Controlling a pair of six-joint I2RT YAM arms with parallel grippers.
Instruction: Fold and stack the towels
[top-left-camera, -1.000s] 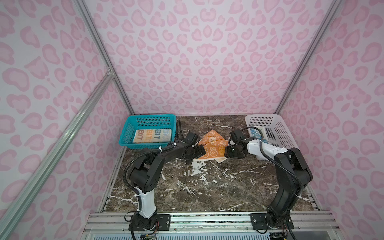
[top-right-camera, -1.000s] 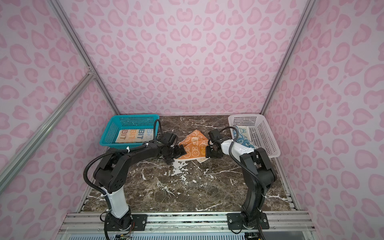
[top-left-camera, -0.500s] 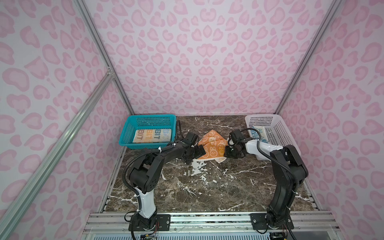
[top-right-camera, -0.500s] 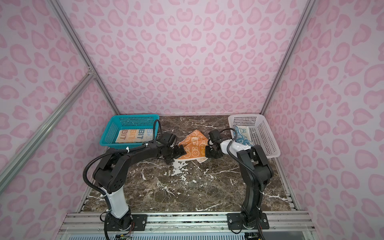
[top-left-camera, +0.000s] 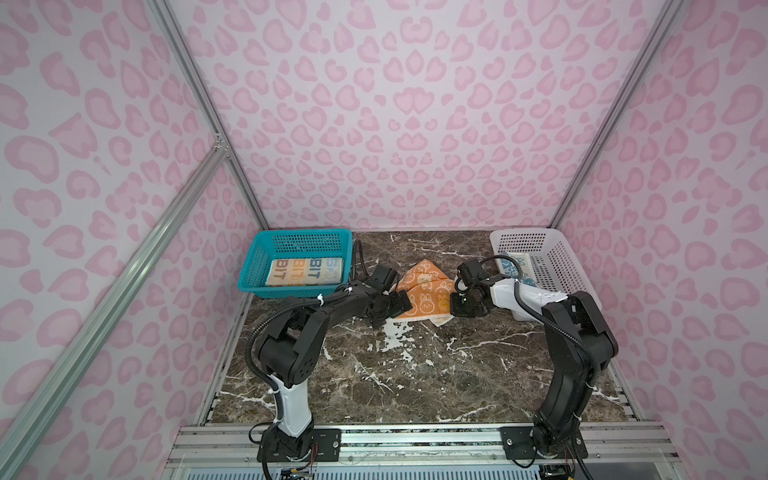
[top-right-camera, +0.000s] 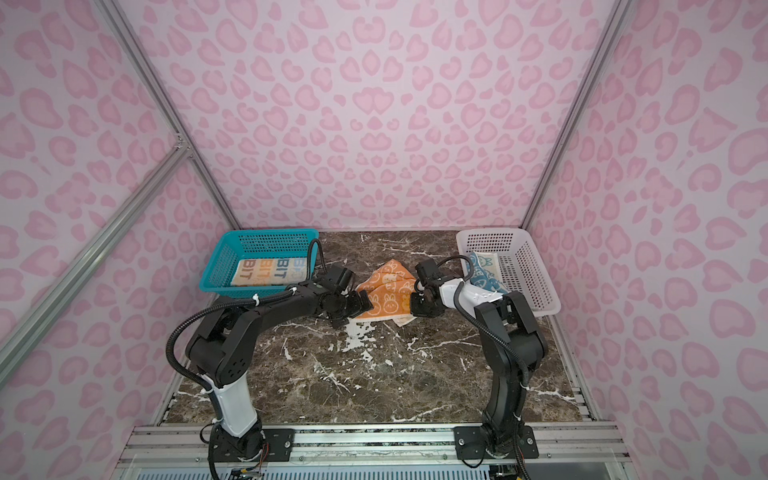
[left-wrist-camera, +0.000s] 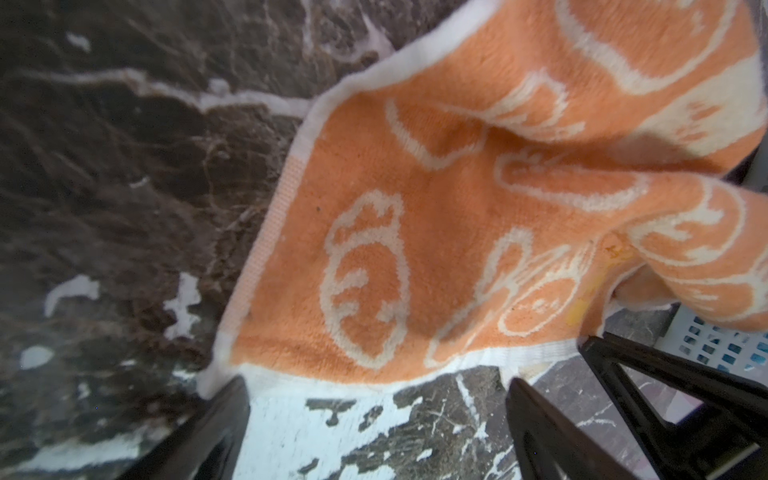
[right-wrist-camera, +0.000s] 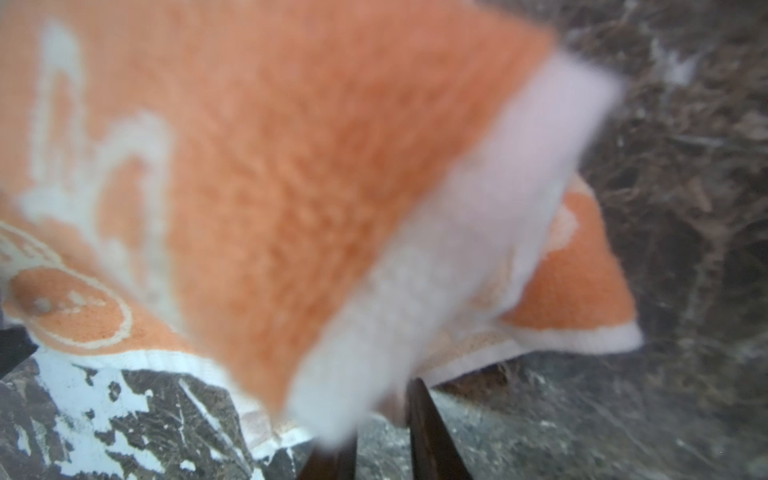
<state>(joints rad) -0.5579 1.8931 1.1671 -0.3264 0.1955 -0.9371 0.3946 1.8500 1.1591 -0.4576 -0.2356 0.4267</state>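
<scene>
**Two Pincers at the Orange Towel**

The orange towel (top-left-camera: 422, 291) lies bunched up in the middle of the dark marble table (top-left-camera: 395, 374), between the two baskets. The left gripper (left-wrist-camera: 376, 386) sits at the towel's left edge with its jaws wide apart, holding nothing. The right gripper (right-wrist-camera: 382, 415) pinches the towel's white edge on the other side. The cream towel (top-left-camera: 305, 272) lies folded in the teal basket (top-left-camera: 299, 235). The blue towel (top-left-camera: 513, 268) lies in the white basket (top-left-camera: 523, 232).
</scene>
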